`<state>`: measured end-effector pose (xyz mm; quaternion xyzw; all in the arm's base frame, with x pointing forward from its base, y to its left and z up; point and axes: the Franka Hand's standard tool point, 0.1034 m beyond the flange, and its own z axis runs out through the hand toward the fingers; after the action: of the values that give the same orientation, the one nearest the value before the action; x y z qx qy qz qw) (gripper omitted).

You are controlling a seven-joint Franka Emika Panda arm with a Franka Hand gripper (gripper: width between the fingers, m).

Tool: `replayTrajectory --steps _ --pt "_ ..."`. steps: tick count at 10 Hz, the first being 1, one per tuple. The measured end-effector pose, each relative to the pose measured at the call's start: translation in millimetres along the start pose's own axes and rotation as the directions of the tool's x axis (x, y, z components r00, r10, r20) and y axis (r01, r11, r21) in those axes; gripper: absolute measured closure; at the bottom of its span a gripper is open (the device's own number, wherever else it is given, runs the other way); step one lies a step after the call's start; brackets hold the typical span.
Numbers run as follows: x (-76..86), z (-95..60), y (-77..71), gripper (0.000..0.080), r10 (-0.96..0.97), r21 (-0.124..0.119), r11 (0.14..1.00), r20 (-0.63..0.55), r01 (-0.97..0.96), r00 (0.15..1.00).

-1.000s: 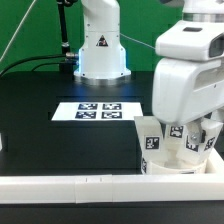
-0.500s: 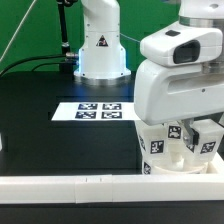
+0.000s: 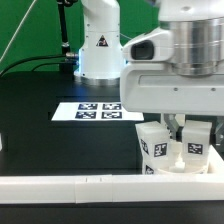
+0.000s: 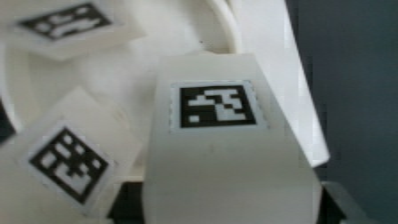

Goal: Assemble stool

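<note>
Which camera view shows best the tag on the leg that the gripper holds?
The wrist view: the held leg fills the picture and its tag faces the camera, though slightly blurred. In the exterior view the arm's white body leaves most of that leg in view, so its tag can be picked out there too; other legs also show tags.

Green wall (image 3: 30,20) behind black table (image 3: 40,135)

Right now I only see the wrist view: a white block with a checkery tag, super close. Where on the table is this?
Observer: Your block is by the long white wall, on the exterior view's right.
Operator: Is the seat there?
Observer: Yes, the round seat sits right beside that wall.
Operator: Anything else around?
Observer: The marker board lies flat, toward the exterior view's left of the seat.
</note>
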<state>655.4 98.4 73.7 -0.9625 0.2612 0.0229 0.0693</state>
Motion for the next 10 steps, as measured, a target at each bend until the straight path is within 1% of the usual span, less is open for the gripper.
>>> replayTrajectory --steps 2,3,4,5,6,7,8,9,10 --pt "0.2 0.4 1.4 0.0456 0.142 -0.005 0.990 -0.002 -0.142 0.990" --pt "0.5 0.3 2.0 0.0456 0.176 -0.005 0.984 -0.002 -0.176 0.984" --pt "0.0 0.4 2.9 0.0456 0.282 -0.007 0.959 -0.001 -0.282 0.959" --pt "-3.3 1.1 4.8 0.0456 0.437 -0.011 0.900 -0.002 -0.437 0.900" --pt "-4.9 4.1 6.4 0.0456 0.552 0.006 0.834 0.004 -0.552 0.834" --pt "-6.3 4.8 8.7 0.0456 0.674 0.027 0.739 0.009 -0.674 0.739" --pt "-8.8 5.6 9.2 0.0456 0.736 0.045 0.676 0.011 -0.735 0.677" --pt "-10.9 5.9 8.4 0.0456 0.806 0.044 0.590 0.019 -0.806 0.591" --pt "-11.0 6.1 9.0 0.0456 0.823 0.042 0.567 0.021 -0.823 0.568"
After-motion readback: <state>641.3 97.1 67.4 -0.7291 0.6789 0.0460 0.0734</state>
